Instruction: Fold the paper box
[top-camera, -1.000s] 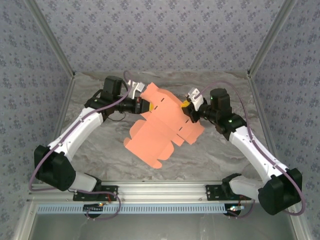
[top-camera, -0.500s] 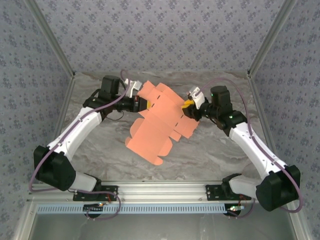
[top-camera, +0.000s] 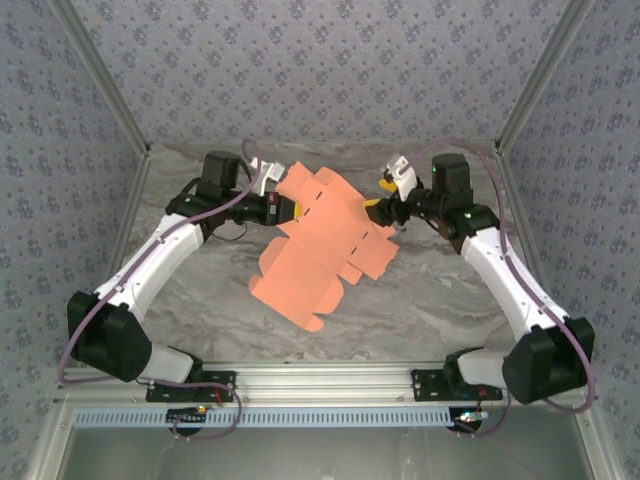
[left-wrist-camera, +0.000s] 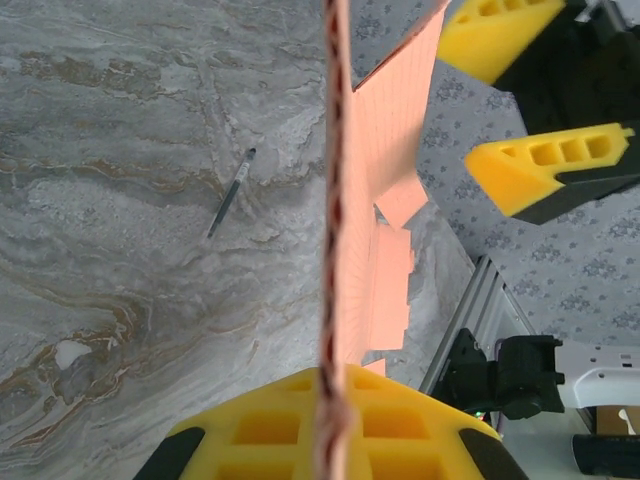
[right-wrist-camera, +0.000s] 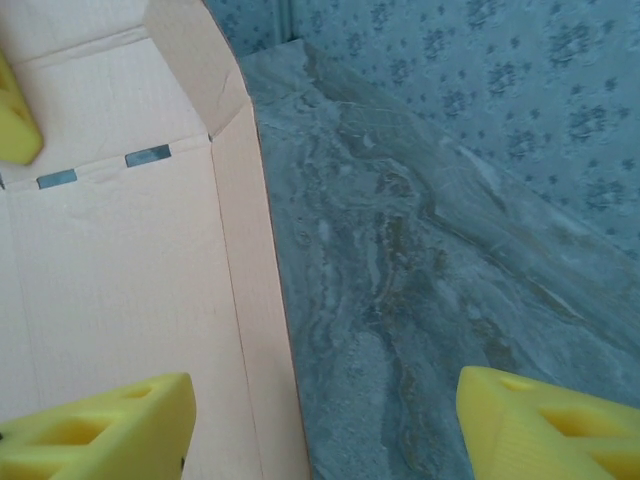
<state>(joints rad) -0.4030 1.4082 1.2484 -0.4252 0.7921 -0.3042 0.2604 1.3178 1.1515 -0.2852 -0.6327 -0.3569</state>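
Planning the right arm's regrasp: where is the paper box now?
Top view: the paper box is an unfolded sheet over the middle of the table, its far-left edge clamped by the left gripper, the open right gripper at its right edge.

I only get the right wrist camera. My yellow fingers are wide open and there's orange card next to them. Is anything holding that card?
Observer: Yes. The left gripper is shut on the paper box, pinching the edge that sits upper left in the top view.
Operator: Is it a real box yet?
Observer: No. From above it is an open die-cut sheet with tabs sticking out, not closed into a box.
Operator: Is there other stuff on the table?
Observer: In the left wrist view a thin dark stick, maybe a pen, lies on the marbled table.
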